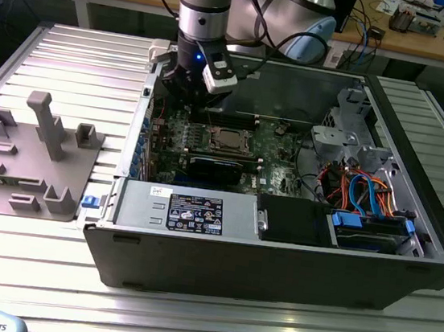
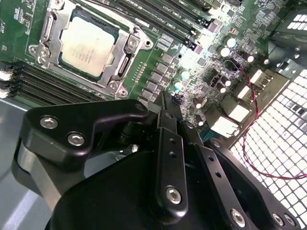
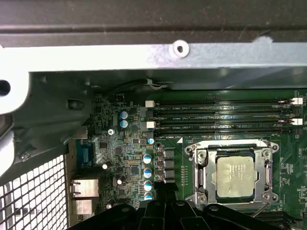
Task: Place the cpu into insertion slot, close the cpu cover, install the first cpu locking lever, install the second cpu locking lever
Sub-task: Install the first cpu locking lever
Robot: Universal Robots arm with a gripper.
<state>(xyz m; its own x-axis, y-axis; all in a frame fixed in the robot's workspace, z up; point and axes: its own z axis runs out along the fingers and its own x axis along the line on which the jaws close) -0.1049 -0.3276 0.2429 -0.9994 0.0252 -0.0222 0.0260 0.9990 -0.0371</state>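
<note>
The small square silver-grey cpu [image 2: 88,44] lies seated in the silver-rimmed insertion slot [image 2: 132,45] on the green circuit board [image 3: 120,158], framed by the thin metal cpu cover [image 3: 204,167]. The black tool [image 2: 165,108] hangs beside the slot, fingers clenched together, grasping nothing.

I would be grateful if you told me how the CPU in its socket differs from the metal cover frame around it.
The flat square dull-silver cpu is a solid plate with a pale matte top; the thin silvery metal cpu cover is an open frame with a cut-out middle and glossier, uneven edges. The cpu sits in the centre, while the cover surrounds it. Both lie flat on the green circuit board and are roughly square.
</note>
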